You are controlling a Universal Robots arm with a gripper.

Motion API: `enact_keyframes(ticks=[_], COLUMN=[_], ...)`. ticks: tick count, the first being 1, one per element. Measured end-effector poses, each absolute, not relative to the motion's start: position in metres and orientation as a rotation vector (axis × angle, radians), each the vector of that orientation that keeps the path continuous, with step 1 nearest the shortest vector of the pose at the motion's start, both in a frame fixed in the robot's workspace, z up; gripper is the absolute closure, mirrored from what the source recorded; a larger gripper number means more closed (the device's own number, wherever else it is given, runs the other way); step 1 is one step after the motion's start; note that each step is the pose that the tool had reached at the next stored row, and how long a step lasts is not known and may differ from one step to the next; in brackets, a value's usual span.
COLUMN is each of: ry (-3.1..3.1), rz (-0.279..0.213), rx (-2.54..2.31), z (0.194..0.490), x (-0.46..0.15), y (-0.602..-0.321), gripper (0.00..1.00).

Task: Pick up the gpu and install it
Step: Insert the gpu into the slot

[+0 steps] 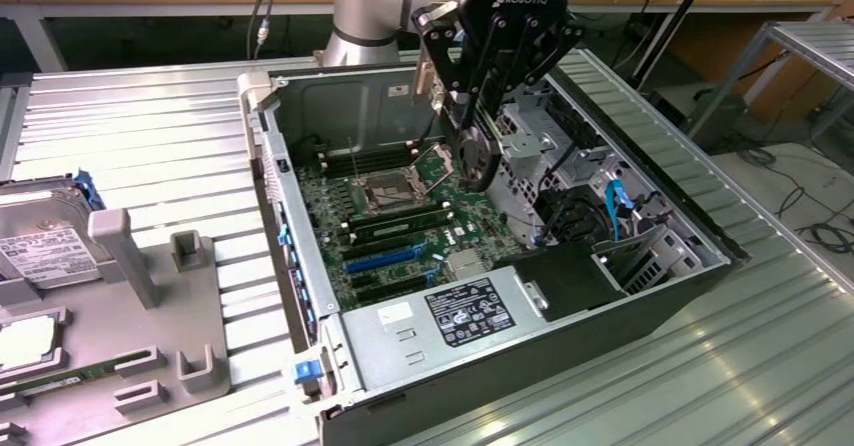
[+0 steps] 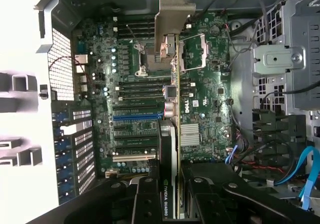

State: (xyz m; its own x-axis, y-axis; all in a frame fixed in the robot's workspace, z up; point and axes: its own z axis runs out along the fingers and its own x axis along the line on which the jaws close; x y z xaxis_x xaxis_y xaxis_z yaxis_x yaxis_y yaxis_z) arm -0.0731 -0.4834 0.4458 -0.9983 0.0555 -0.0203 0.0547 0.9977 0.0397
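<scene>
End effector [image 1: 462, 116] pinching gpu [image 1: 477, 161] edge-on over motherboard [image 1: 461, 218]. Exterior view: drive cage [image 1: 534, 131] at gpu's 3 o'clock, hard drive [image 1: 40, 251] at 8 o'clock.

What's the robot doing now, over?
Black gripper shut on thin dark fan card with silver bracket. Card held over green motherboard. No blocker seen.

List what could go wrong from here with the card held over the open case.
1. The gripper holds the gpu crosswise to the blue slot. Lowered like this, it would likely strike the board instead of seating.
2. The card hangs close to the CPU socket, which looks uncovered and could be damaged by a bump.
3. The silver bracket could catch the case wall in any turn.
</scene>
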Motion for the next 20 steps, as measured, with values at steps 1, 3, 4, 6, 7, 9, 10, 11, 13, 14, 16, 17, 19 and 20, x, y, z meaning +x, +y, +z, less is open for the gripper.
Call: enact_keyframes(ticks=[1,3,4,6,7,9,10,11,13,14,16,17,19,20], ry=[3.119,3.119,3.119,3.119,3.119,3.120,3.120,3.120,3.121,3.121,3.121,3.121,3.121,3.121], rz=[0.061,0.061,0.061,0.061,0.061,0.062,0.062,0.062,0.062,0.062,0.062,0.062,0.062,0.062], rx=[0.083,0.075,0.070,0.063,0.060,0.045,0.037,0.027,0.012,0.005,-0.008,-0.013,-0.027,-0.034], z=[0.4458,0.4458,0.4458,0.4458,0.4458,0.4458,0.4458,0.4458,0.4458,0.4458,0.4458,0.4458,0.4458,0.4458], x=[-0.0731,-0.0731,-0.0731,-0.0731,-0.0731,-0.0731,-0.0731,-0.0731,-0.0731,-0.0731,-0.0731,-0.0731,-0.0730,-0.0731], y=[-0.4834,-0.4834,-0.4834,-0.4834,-0.4834,-0.4834,-0.4834,-0.4834,-0.4834,-0.4834,-0.4834,-0.4834,-0.4834,-0.4834], gripper=[0.73,0.73,0.73,0.73,0.73,0.73,0.73,0.73,0.73,0.73,0.73,0.73,0.73,0.73])
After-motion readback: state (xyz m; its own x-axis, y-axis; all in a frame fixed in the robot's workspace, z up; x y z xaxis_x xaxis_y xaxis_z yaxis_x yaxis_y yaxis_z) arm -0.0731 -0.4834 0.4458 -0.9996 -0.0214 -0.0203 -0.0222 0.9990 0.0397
